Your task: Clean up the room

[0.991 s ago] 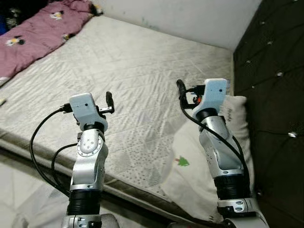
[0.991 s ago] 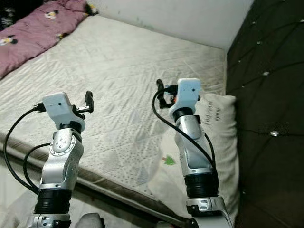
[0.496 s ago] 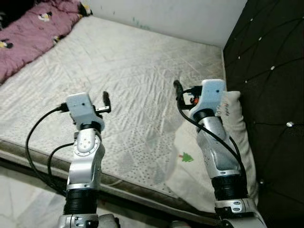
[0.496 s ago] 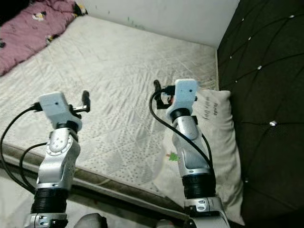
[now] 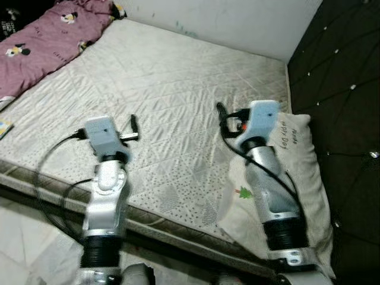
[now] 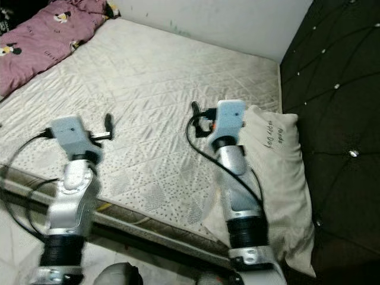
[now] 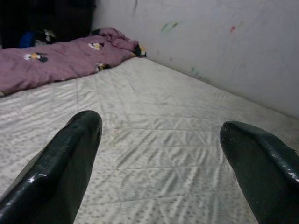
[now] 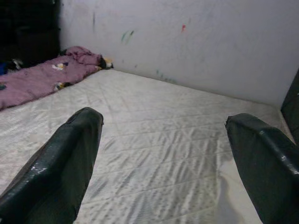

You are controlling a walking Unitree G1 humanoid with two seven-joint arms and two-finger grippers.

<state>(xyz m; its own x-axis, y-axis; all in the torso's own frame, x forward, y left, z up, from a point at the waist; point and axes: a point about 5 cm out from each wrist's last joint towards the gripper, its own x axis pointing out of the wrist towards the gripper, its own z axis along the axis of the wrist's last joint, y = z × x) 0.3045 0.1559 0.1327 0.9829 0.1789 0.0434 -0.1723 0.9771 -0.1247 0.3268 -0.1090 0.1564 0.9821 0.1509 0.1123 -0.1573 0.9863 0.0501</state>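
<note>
A white quilted mattress [image 5: 178,83] lies before me. A cream pillow [image 5: 304,178] with a small green tree print rests at its right end, against the dark headboard. A crumpled mauve blanket [image 5: 47,41] with cartoon prints lies along the far left side. My left gripper [image 5: 133,123] is raised over the near part of the mattress, open and holding nothing [image 7: 161,154]. Just left of the pillow, my right gripper [image 5: 221,113] is held up at a similar height, also open and holding nothing [image 8: 163,149].
A dark tufted headboard [image 5: 344,71] walls off the right side. A pale wall [image 5: 237,18] with small paint marks runs behind the bed. A small colourful item [image 5: 3,126] lies at the mattress's left edge. Light floor [image 5: 24,237] shows at the lower left.
The whole picture has shifted as my head camera moved, and the pillow now shows more fully. Both arms keep the same raised pose with fingers apart.
</note>
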